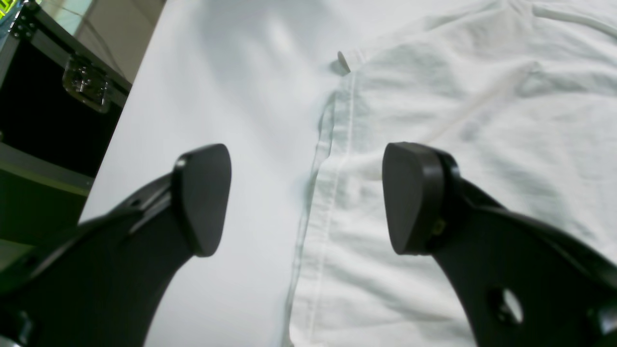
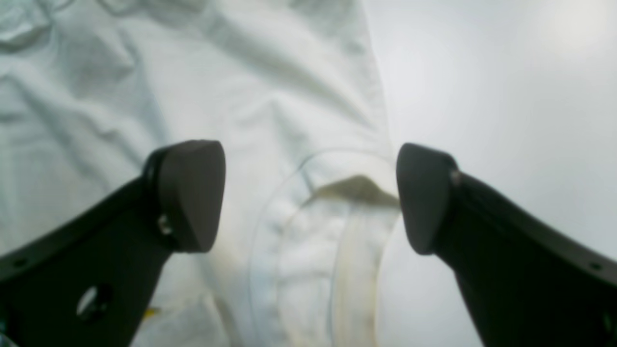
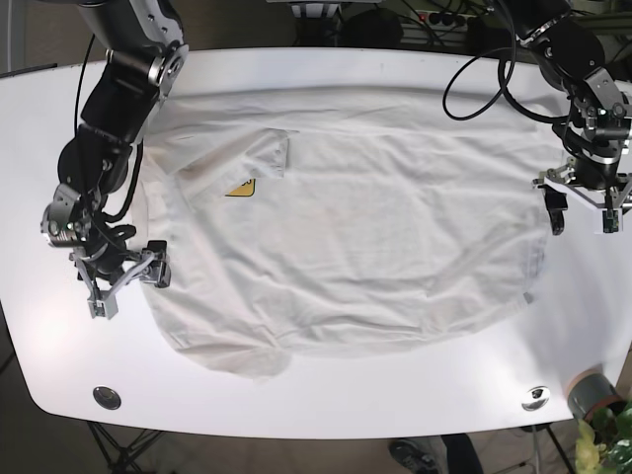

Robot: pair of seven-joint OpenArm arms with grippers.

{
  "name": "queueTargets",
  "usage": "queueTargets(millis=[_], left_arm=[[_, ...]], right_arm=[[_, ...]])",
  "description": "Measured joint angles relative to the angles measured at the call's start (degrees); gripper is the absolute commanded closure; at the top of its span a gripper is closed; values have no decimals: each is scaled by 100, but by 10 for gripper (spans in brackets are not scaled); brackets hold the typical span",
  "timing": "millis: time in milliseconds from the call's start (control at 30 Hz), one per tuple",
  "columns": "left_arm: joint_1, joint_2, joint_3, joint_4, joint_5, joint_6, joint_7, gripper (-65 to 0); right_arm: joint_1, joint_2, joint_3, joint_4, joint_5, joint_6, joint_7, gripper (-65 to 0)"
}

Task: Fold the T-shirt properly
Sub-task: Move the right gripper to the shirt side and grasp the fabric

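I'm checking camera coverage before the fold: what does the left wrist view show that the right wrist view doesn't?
Only the left wrist view shows the T-shirt's stitched hem edge running between the open fingers of the left end effector, plus a black case with a metal latch beyond the table's edge.

Only the right wrist view shows the collar with its dark opening, below the open right end effector.

Both show wrinkled white T-shirt fabric on the white table, with neither end effector holding anything.
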Motion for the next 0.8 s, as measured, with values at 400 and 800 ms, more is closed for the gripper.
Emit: queueTargets(millis=[400,800], left_arm=[[-22,-17,-17,0,4,20,-2,-464],[-22,-33,-48,0,0,20,0,-464]], right_arm=[[1484,776,-964,-3663,4,-164,2341,-523],[1346,723,-933,-4496,-879,-190,3274,-523]])
